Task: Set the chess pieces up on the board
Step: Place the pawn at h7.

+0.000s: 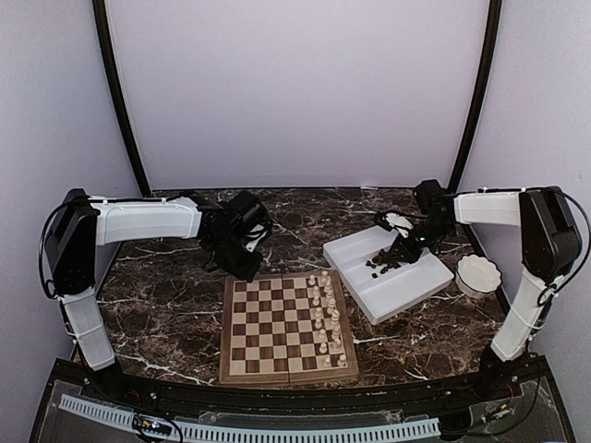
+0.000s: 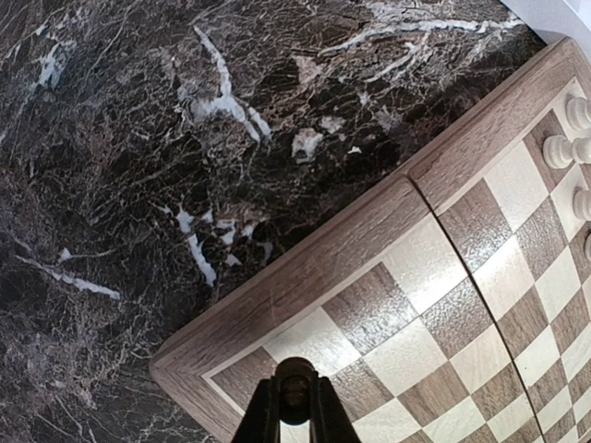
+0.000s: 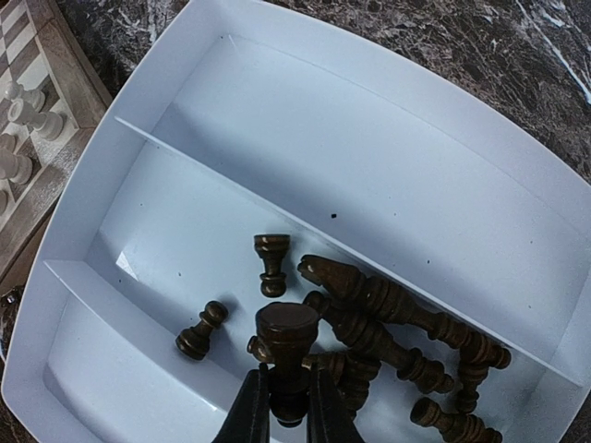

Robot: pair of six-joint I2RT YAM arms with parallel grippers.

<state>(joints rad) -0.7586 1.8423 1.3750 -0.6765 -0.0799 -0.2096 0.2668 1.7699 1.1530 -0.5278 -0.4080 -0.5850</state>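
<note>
In the overhead view the board [image 1: 268, 334] was set at the lower centre of the frame on the marbled worktop [image 1: 166, 286], within reach of both arms. Cream-white pieces [image 1: 323, 314] were ranked along its right-hand files only. No dark figure was seen on any square, so the dark side was judged not yet begun.

The chess pieces [image 3: 388, 328] were heaped in the middle compartment of the white tray [image 3: 369, 138], at the lower right of the right wrist view. Most were lying on their sides and touching one another. A pawn [image 3: 201, 330] was lying apart to the left, and one short piece [image 3: 271, 265] was lying on its side just above the heap.

The right jaws were closed narrowly on a dark piece [image 3: 286, 325] at the bottom centre of that view. It was gripped near its narrow head with its broad base away from the fingers, presumably so that it could be stood on its base. Whether it was clear of the tray floor could not be told.

The left jaws were drawn close together at the bottom centre of the left wrist view, over a corner of the board. A small dark rounded shape was seen between their tips, but whether it was a piece could not be told. That corner lay on the side away from the white ranks, probably where the dark figures belong. A white bowl [image 1: 477, 274] stood just right of the tray.
</note>
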